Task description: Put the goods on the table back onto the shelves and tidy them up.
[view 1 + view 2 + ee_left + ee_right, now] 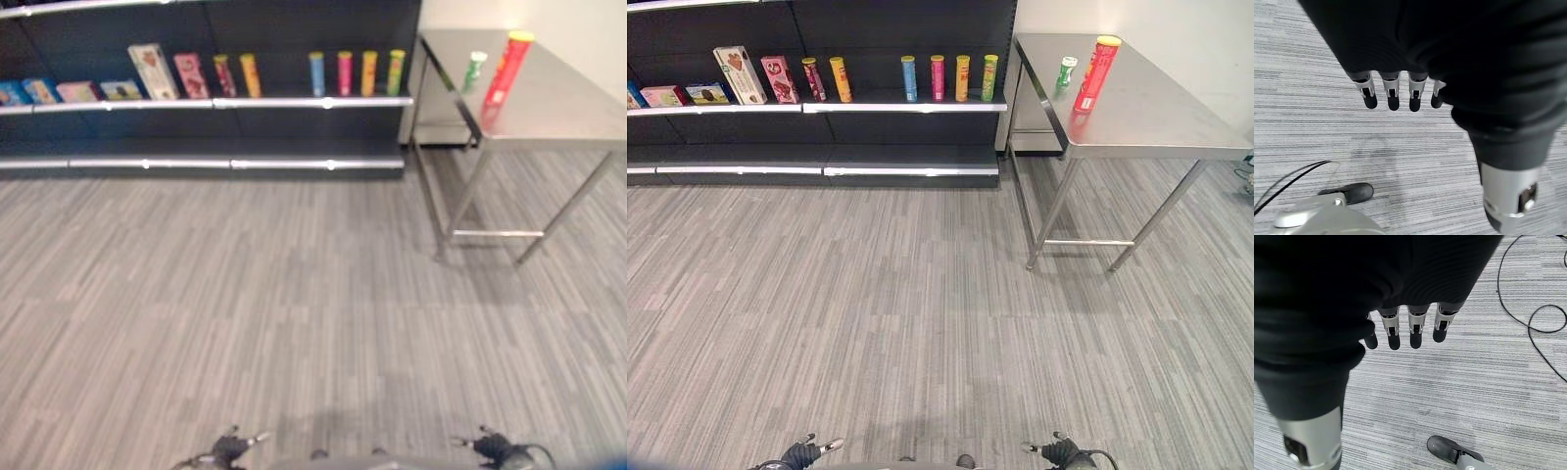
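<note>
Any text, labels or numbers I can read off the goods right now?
None legible.
Red can on the table: print too blurred.
Green can: too small.
Shelf cans and boxes: only colours and pictures show, no readable words.

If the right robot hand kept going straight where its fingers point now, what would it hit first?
Probably just the floor: the right robot hand hangs with straight fingers aimed down at bare carpet, nothing between.
</note>
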